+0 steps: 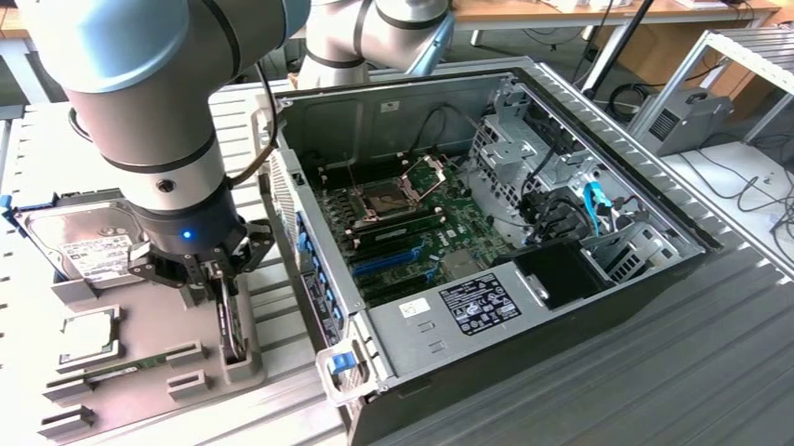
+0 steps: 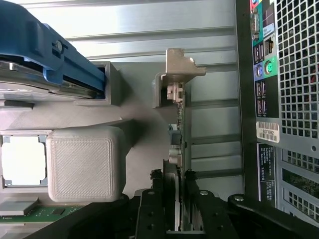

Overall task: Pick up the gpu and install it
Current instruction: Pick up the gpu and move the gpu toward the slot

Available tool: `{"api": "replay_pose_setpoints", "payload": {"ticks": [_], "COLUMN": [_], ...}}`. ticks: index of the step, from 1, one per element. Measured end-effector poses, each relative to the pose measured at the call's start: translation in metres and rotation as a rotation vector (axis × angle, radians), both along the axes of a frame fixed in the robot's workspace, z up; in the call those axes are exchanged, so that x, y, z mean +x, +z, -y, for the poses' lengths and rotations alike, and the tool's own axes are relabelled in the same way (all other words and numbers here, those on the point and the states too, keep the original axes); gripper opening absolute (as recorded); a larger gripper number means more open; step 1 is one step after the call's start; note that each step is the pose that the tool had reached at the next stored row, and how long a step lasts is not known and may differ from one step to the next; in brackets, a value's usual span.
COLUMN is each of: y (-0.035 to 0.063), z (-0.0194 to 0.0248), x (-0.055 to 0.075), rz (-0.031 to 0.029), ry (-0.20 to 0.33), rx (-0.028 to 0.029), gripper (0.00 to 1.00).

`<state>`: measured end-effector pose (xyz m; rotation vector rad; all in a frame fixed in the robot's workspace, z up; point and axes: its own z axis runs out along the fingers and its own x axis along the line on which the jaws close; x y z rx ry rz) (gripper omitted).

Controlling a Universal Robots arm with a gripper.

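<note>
The gripper (image 1: 221, 279) is down over a gray holder (image 1: 149, 395) that sits on the metal table (image 1: 694, 372). It is clamped on the gpu (image 1: 231, 325). In the wrist view the gripper (image 2: 173, 184) has one black finger (image 2: 149, 209) on each flat side of the card, tight against it.

The gpu (image 2: 175, 152) stands up on its thin edge in a slot along the holder's edge nearest the computer case (image 1: 422, 358). Its silver end bracket (image 2: 180, 69) sticks out at the end far from the fingers and rests in a gray notch of the holder. The card has not been lifted out yet.

Other parts share the holder. A hard drive (image 1: 87, 246) in a blue frame (image 2: 50, 55) stands at the holder's far corner, away from the case. A square chip (image 1: 87, 334) lies flat in the middle of the holder, and a thin green memory stick (image 1: 125, 364) lies next to it. In the wrist view a chunky gray block (image 2: 84, 162) of the holder rises between the chip (image 2: 22, 159) and the card.

The case lies on its side, open, just beside the holder. Its back panel (image 2: 294, 74) with plugs and holes is close to the card. Inside are the green main board (image 1: 397, 223) and black cables (image 1: 546, 209).
</note>
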<state>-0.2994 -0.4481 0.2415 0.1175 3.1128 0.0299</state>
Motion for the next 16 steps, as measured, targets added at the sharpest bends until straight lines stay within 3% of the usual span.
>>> {"api": "replay_pose_setpoints", "payload": {"ticks": [16], "y": [0.0000], "z": [0.0000], "x": [0.0000], "rz": [0.0003], "ry": [0.000], "rx": [-0.0006], "gripper": [0.26]}}
